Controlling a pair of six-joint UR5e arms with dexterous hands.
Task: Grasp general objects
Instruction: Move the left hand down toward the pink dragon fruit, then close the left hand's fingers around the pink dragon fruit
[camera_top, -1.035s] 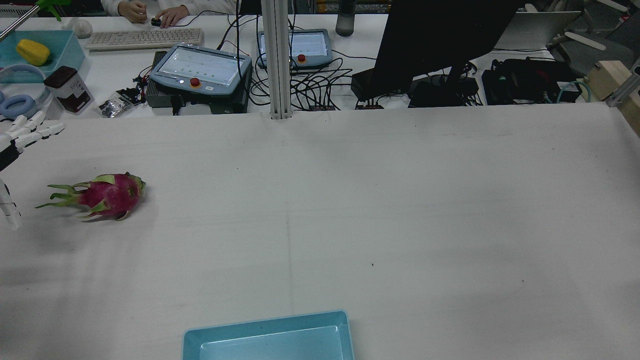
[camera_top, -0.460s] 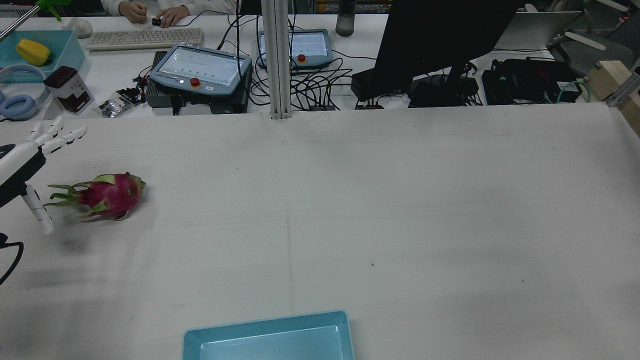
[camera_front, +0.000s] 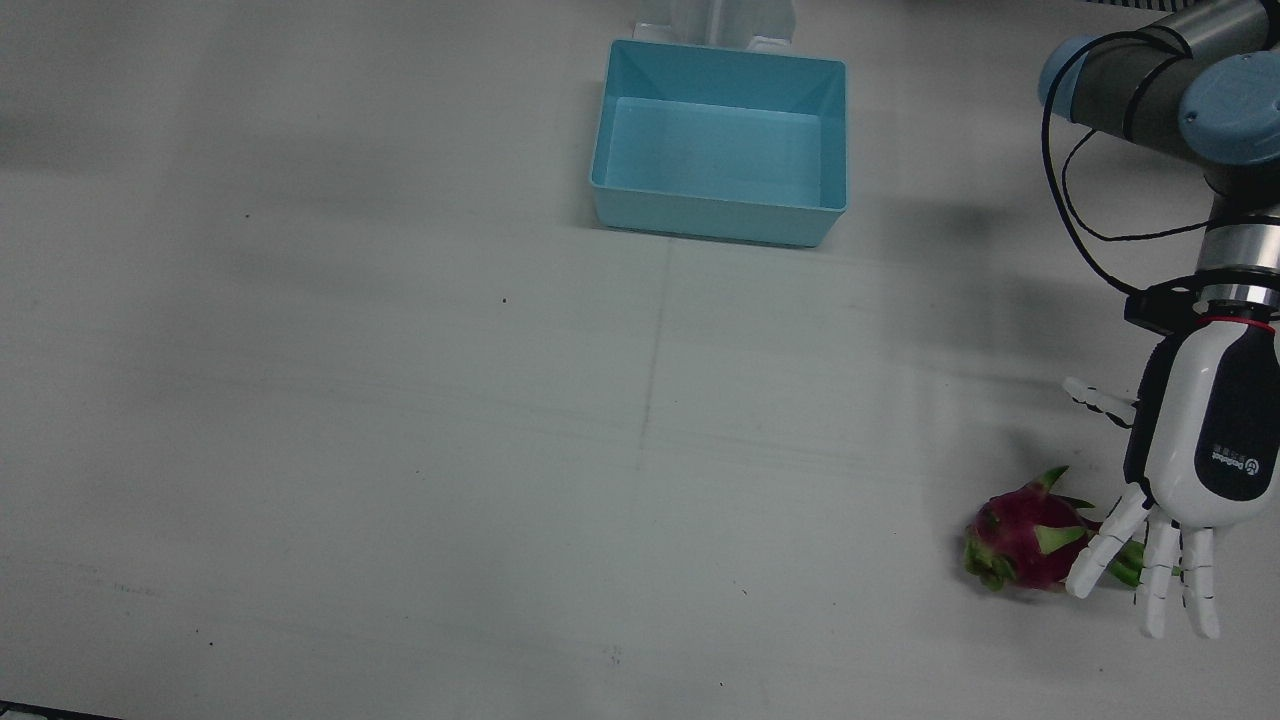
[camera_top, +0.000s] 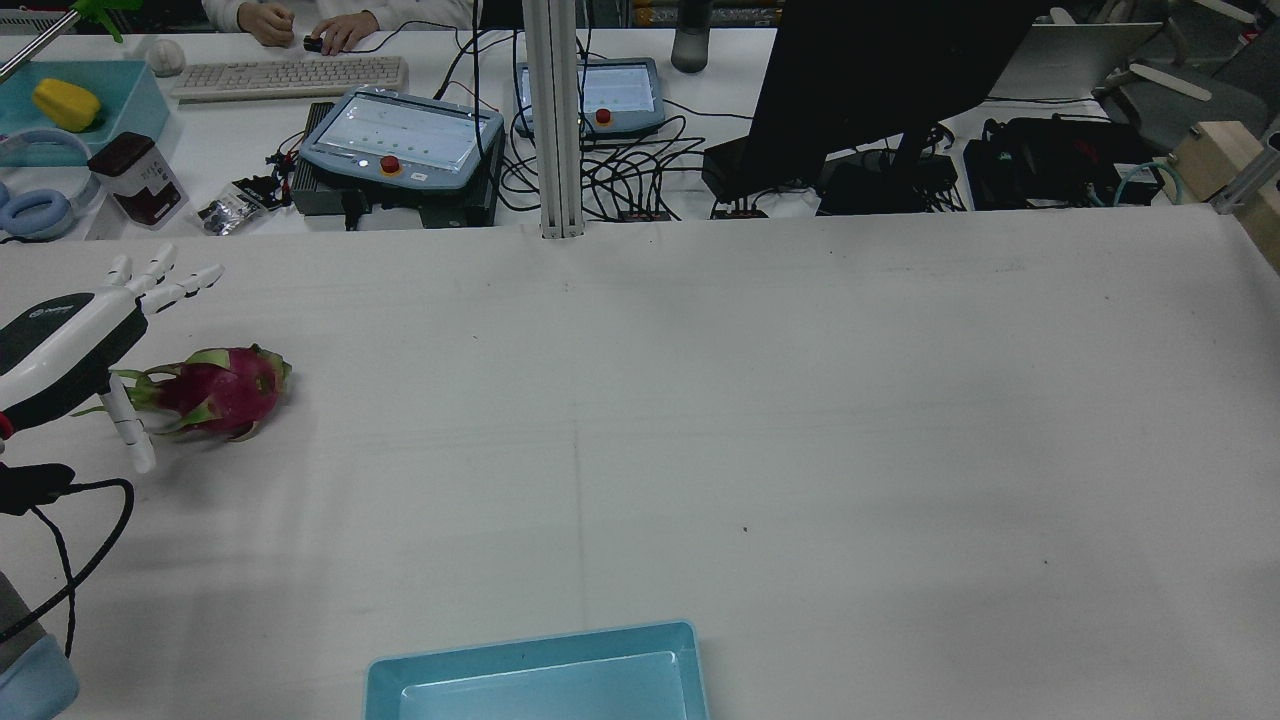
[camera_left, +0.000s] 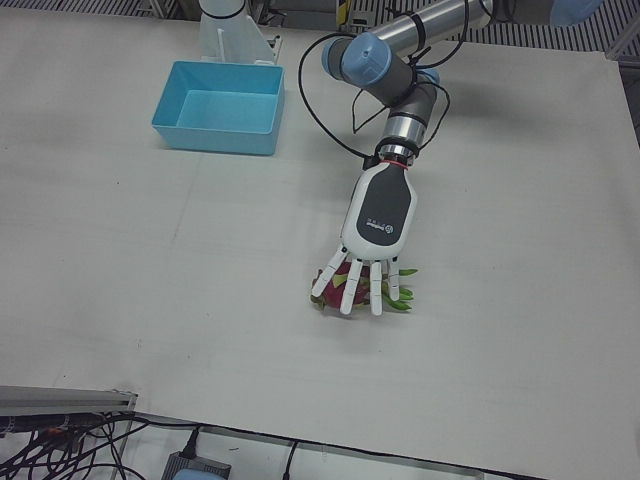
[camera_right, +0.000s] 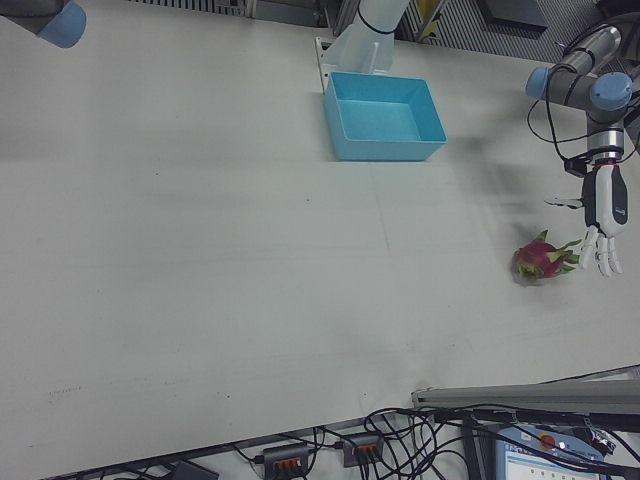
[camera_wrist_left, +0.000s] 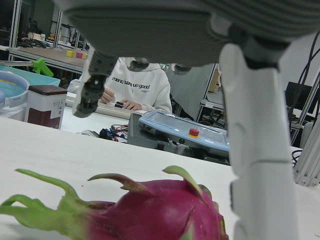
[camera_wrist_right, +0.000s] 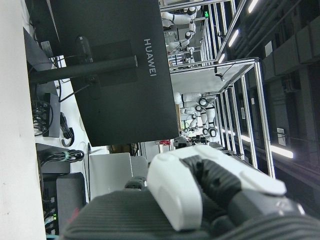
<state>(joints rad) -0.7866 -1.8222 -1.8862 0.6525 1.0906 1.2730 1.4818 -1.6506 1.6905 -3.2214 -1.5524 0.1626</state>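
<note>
A pink dragon fruit (camera_front: 1020, 545) with green leaf tips lies on the white table, toward the robot's left side. In the rear view the fruit (camera_top: 225, 390) rests just right of my left hand (camera_top: 60, 340). That hand (camera_front: 1195, 450) is open and hovers palm down over the fruit's leafy end, its fingers spread and apart from it. From the left-front view the hand (camera_left: 378, 215) covers most of the fruit (camera_left: 400, 295). Close up, the fruit (camera_wrist_left: 160, 215) lies under one finger (camera_wrist_left: 255, 150). The right hand (camera_wrist_right: 200, 190) shows only partly in its own view.
A light blue bin (camera_front: 720, 55) stands near the pedestals at mid-table, also in the rear view (camera_top: 530, 650). Beyond the far edge are teach pendants (camera_top: 400, 140), a keyboard (camera_top: 290, 75), a monitor (camera_top: 880, 80) and a person's hands (camera_top: 300, 25). An aluminium post (camera_top: 553, 120) stands there.
My left hand has come in from the rear view's left edge, moving right to hover over the fruit's leafy end. The fruit has not moved.
</note>
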